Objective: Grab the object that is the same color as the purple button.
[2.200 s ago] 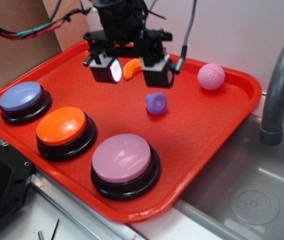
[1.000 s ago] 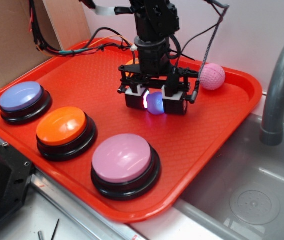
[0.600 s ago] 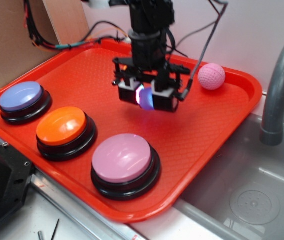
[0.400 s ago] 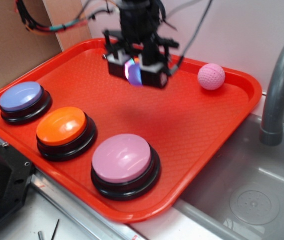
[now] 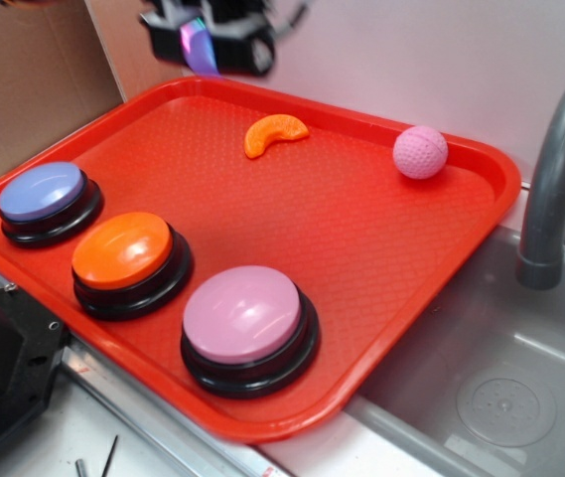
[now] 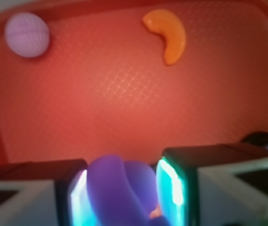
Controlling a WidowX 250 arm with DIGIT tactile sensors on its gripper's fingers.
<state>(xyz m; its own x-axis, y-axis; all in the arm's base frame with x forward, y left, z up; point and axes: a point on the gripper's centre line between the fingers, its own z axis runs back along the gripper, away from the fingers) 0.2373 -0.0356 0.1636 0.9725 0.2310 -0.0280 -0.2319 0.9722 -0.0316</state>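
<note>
Red textured tray [image 5: 381, 258] fills the middle, and on it an orange crescent slice [image 5: 274, 133] lies near the far edge, with a pink dimpled ball [image 5: 420, 152] off to its right, well apart. Up front, the orange domed button [image 5: 123, 249] sits just beside the larger pink-mauve domed button [image 5: 243, 314]. Grey faucet [image 5: 558, 159] arches over the steel sink [image 5: 500, 397] at right
</note>
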